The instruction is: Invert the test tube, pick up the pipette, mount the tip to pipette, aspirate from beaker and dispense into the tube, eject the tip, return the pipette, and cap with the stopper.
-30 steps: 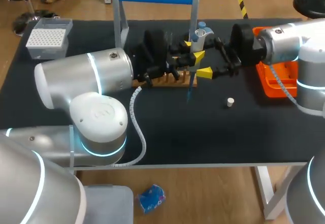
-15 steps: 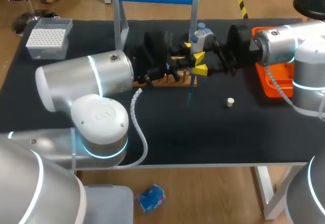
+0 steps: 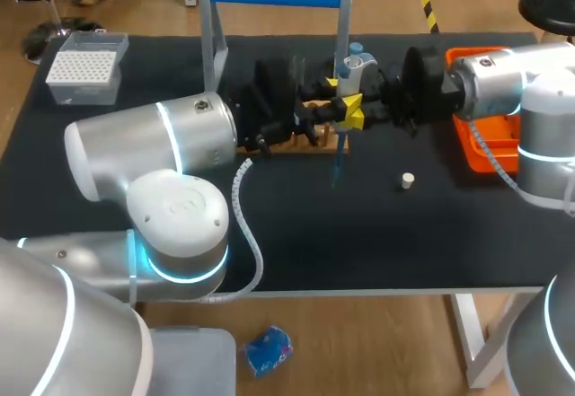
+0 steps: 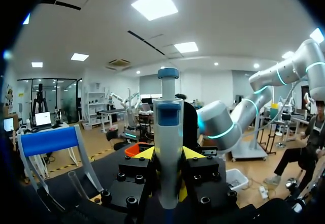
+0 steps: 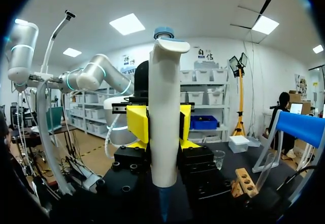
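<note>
both pincers, left (image 4: 167,155) and right (image 5: 161,122), grasp the pipette (image 3: 352,66)
tip (image 3: 337,158) seems mounted; stopper (image 3: 408,180) lies loose near the right pincer; filling, capping remain.

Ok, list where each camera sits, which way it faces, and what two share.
Head view: above and behind, looking down on the table; left arm and right arm show.
Left wrist view: on the left wrist, looking along the left tool at the pipette, right arm beyond.
Right wrist view: on the right wrist, looking along the right tool, left arm beyond.
Shared: both wrist views see the pipette, from opposite sides.
</note>
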Motion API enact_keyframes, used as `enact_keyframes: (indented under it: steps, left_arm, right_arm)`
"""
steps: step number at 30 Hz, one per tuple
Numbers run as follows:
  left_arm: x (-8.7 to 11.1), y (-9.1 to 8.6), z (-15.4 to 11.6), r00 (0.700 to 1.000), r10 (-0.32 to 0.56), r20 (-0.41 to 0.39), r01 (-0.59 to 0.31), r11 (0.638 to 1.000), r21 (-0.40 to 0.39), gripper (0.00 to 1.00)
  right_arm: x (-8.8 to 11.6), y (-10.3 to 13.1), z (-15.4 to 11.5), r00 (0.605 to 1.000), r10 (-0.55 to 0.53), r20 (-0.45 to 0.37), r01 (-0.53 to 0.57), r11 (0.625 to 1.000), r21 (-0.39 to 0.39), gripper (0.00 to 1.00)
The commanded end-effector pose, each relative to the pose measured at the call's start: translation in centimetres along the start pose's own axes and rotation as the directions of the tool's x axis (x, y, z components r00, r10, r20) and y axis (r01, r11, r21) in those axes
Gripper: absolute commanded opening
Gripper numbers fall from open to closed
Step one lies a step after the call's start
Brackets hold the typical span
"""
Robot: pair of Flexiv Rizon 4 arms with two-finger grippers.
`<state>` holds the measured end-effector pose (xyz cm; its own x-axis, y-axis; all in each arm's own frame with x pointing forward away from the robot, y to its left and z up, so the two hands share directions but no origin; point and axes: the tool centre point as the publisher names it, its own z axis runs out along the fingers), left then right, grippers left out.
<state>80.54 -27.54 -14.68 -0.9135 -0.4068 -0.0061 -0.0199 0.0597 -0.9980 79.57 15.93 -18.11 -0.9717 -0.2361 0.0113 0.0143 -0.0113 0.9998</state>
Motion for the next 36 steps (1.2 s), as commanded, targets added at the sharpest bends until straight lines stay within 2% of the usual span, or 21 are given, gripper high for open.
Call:
enact_keyframes:
  steps: [1,7,12,26,36]
  left_arm:
    - [-0.1,-0.2,-0.1,1.000,0.000,-0.003,0.001,0.991,0.133,1.00]
    - [-1.0,-1.3,-1.0,1.000,0.008,0.026,-0.012,0.986,0.166,1.00]
    - [-2.0,-1.6,-1.9,0.997,0.001,0.077,-0.014,0.987,0.160,1.00]
    - [-2.0,-1.6,-1.9,0.997,0.001,0.077,-0.014,0.987,0.160,1.00]
    - [-2.0,-1.6,-1.9,0.997,0.001,0.077,-0.014,0.987,0.160,1.00]
  right_arm:
    - [-0.2,-0.1,-0.2,1.000,0.002,-0.004,-0.002,1.000,0.005,0.00]
    - [-0.3,-0.5,-1.4,1.000,0.001,0.012,-0.002,1.000,0.011,0.00]
    - [-0.4,-0.7,-3.4,0.999,-0.004,0.041,0.003,1.000,0.017,0.00]
    - [-0.6,1.8,-12.5,0.991,-0.100,0.088,0.097,0.995,0.030,0.00]
    - [-2.4,3.3,-19.2,0.986,-0.136,0.101,0.133,0.991,0.030,0.00]
